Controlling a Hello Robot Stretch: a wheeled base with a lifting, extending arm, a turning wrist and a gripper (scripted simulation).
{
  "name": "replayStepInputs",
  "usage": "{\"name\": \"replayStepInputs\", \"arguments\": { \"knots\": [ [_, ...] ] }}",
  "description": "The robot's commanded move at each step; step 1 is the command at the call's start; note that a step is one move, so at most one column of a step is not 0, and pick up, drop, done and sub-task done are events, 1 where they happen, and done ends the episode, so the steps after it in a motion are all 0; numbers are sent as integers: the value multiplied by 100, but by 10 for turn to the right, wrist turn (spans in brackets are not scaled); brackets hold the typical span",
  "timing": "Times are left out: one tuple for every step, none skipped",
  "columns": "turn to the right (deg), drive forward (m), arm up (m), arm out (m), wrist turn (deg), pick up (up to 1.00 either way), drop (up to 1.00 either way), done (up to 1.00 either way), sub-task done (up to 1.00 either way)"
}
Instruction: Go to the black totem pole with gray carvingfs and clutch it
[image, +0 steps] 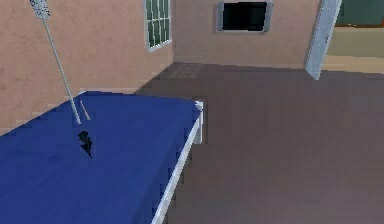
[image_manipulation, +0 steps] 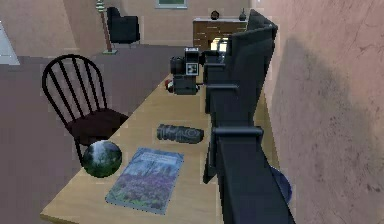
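A small black upright thing stands on the blue bed at the forward view's lower left. A dark grey patterned cylinder lies on its side on the wooden desk in the arm side view. The arm's dark bar rises along the desk's right side, by the wall. My gripper is a dark mass at the bar's far end, near a dark boxy device. I cannot tell whether it holds anything.
A black spindle chair stands at the desk's left. A green globe and a magazine lie near the desk's front. A floor lamp's pole leans over the bed. Brown floor runs to a white door.
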Motion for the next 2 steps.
{"name": "replayStepInputs", "arguments": {
  "knots": [
    [0,0,0,0,60,0,0,0,0],
    [0,0,-30,0,0,0,0,0,0]
  ]
}}
